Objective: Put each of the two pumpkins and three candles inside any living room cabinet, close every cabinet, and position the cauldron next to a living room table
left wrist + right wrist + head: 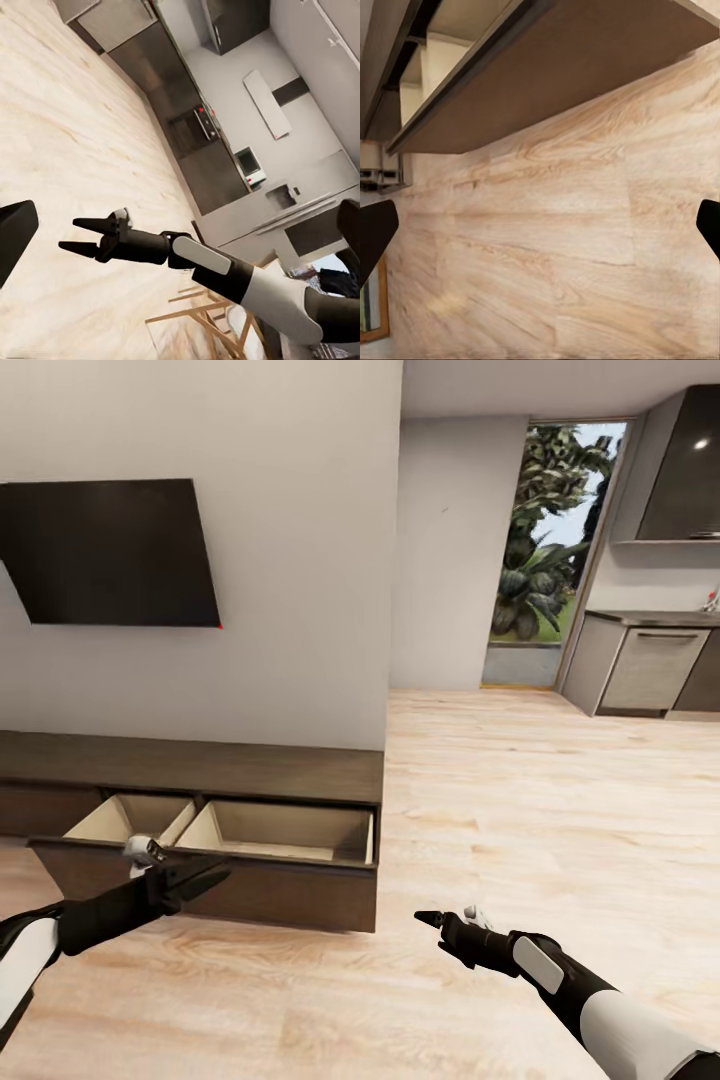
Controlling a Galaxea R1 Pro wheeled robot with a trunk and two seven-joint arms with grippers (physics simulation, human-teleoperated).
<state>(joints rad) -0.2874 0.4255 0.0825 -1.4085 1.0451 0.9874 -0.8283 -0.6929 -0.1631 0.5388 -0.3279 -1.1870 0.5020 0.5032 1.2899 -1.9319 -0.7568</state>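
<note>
The long dark brown cabinet (200, 768) runs along the white wall. One wide drawer (260, 890) stands pulled out, and the parts of its two pale wood compartments that I can see hold nothing. My left gripper (213, 877) hovers just in front of the drawer's front, open, its fingertips (15, 232) spread wide with nothing between them. My right gripper (426, 917) hangs low over the floor to the right of the cabinet, open and empty (71, 235). The drawer's dark front (570, 67) also appears in the right wrist view. The pumpkins, candles, cauldron and coffee table are out of view.
A black TV (110, 550) hangs above the cabinet. Pale wood floor (520, 810) stretches right toward grey kitchen units (650, 670) and a glass door (545, 540) with plants behind it. The cabinet ends at the wall's corner.
</note>
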